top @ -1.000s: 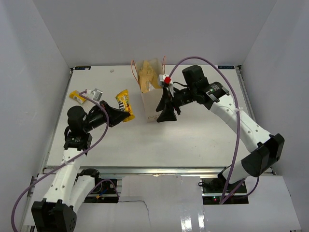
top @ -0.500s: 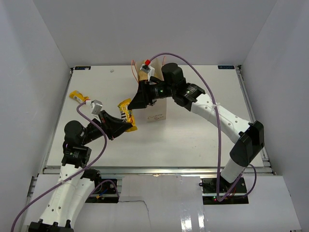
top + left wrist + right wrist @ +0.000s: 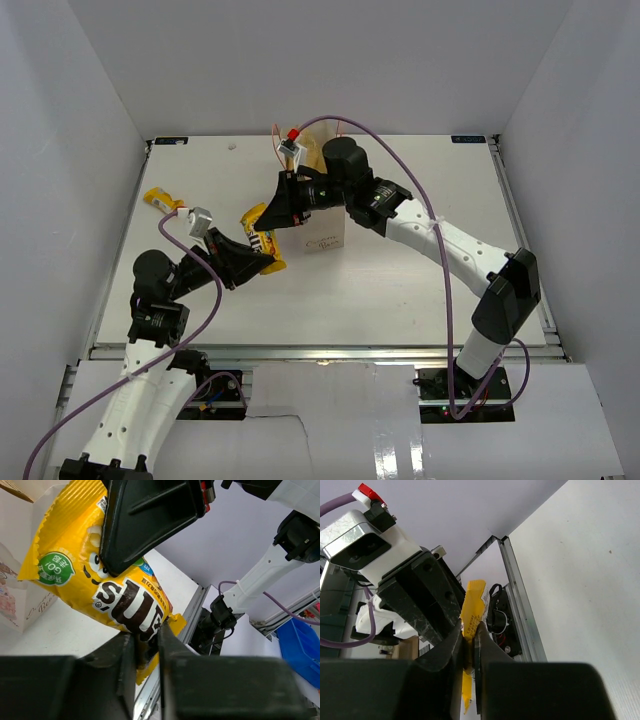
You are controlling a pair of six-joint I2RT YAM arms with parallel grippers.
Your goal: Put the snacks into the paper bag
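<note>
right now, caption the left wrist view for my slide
Left and right jaws both pinch the yellow M&M's packet beside the paper bag.

Robotics lab cell: white table (image 3: 400,270) boxed by blank white walls (image 3: 300,60); aluminium frame (image 3: 300,351); blue bin (image 3: 300,645).

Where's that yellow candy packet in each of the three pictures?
Top external: yellow candy packet left of centre.
Left wrist: packet fills the middle, lettering showing.
Right wrist: packet seen edge-on, a thin yellow strip at centre.
Shared landmark: the left claw pinching its corner.
</note>
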